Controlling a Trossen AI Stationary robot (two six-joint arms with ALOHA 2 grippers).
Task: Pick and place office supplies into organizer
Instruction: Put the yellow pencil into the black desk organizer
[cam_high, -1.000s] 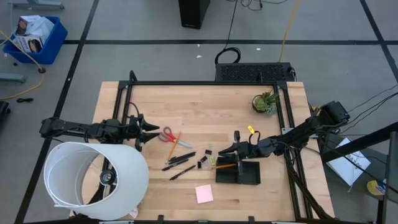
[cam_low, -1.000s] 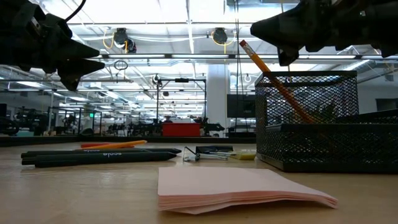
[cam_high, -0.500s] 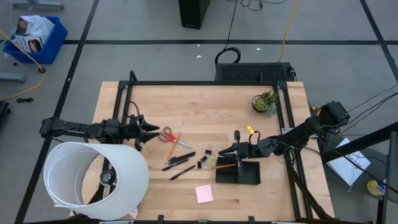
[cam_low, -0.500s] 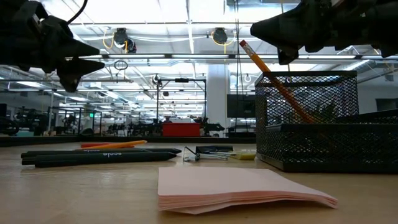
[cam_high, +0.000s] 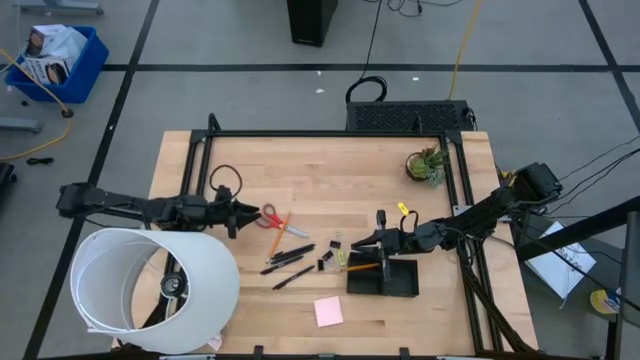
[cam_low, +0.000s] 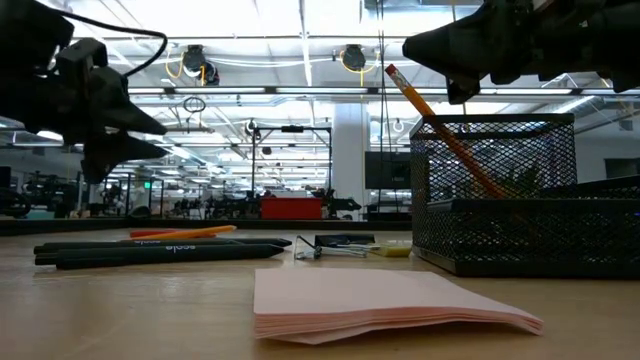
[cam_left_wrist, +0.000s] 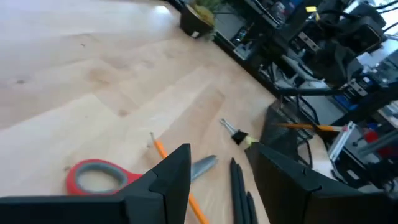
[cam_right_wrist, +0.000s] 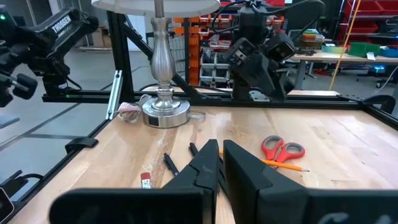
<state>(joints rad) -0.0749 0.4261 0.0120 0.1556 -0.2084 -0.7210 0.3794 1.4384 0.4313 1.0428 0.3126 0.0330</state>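
The red-handled scissors (cam_high: 272, 217) lie flat on the table, and my open left gripper (cam_high: 243, 213) hovers just left of them; its two fingers stand to either side of the blades in the left wrist view (cam_left_wrist: 217, 171). An orange pencil (cam_high: 280, 232), black pens (cam_high: 290, 258) and small black clips (cam_high: 328, 262) lie between the scissors and the black mesh organizer (cam_high: 385, 278). Another orange pencil (cam_low: 440, 125) leans in the organizer's tall cup, eraser end up. The pink pad (cam_high: 328, 311) lies near the table's near edge. My right gripper (cam_high: 372, 240) hangs shut above the organizer's left end, touching nothing.
A large white lampshade (cam_high: 150, 290) covers the table's near left corner under my left arm. A small potted plant (cam_high: 427, 163) stands at the far right, and a small yellow item (cam_high: 404, 209) lies past the organizer. Bare wood shows across the far middle of the table.
My left gripper has come down toward the table and moved a little to the right, closer to the scissors' handles, turning about its wrist as it went. The right arm and all the items have stayed where they were.
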